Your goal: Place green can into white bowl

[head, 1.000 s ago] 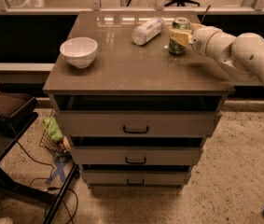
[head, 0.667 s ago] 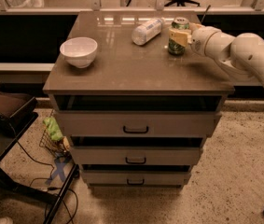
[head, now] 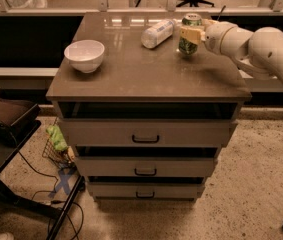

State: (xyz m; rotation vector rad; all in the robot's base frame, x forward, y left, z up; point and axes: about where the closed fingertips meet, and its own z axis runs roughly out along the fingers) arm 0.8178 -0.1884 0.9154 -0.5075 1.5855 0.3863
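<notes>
The green can (head: 189, 45) is upright at the back right of the brown cabinet top (head: 146, 71). Its silver top shows above the fingers. My gripper (head: 191, 34) reaches in from the right on a white arm and is shut on the green can around its upper half. The can's base looks just above the surface. The white bowl (head: 84, 55) stands empty on the left side of the top, well to the left of the can.
A clear plastic bottle (head: 158, 33) lies on its side just left of the can. The cabinet has drawers (head: 146, 138) below. A black stand (head: 6, 119) and a green item in a wire basket (head: 57, 139) are on the floor at left.
The gripper with the green can has risen slightly from the cabinet top. The bowl and bottle have not moved.
</notes>
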